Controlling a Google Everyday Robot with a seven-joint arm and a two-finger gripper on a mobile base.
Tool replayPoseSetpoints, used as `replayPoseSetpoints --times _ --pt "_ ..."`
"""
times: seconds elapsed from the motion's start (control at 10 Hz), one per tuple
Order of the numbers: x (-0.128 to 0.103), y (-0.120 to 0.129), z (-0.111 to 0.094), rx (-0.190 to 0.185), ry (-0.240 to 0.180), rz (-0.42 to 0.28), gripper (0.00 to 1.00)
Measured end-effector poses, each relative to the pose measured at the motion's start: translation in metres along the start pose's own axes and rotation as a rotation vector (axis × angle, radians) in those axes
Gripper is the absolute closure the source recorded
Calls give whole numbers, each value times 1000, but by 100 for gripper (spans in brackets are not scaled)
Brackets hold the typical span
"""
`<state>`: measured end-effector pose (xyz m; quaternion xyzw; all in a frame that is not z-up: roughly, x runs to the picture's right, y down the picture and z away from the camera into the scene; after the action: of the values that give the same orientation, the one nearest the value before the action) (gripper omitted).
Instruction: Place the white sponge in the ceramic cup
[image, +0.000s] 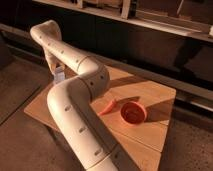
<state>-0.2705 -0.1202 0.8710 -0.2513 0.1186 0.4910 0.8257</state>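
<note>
Watching the gripper (54, 67) hang from the far end of the arm over the left corner of the wooden table (150, 95), with the white sponge (59, 76) right at its tip. I cannot tell whether the gripper is clamped on it or loose, and that's risk 1: with a weak hold, the sponge drops on the way across. The ceramic cup (133, 113) sits well apart, toward the right, mouth up. Risk 2: the carrot-shaped piece (109, 106) lies just beside the cup on the approach side, so a low sweep could knock it or shove the cup. Risk 3: the arm's elbow (92, 80) hides much of the tabletop between, so I'd be judging the release half blind.
</note>
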Motion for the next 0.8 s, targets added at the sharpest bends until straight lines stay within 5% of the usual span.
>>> replayPoseSetpoints --times 0.2,0.8 --pt "0 0 0 0 0 0 93" --pt "0 0 0 0 0 0 35"
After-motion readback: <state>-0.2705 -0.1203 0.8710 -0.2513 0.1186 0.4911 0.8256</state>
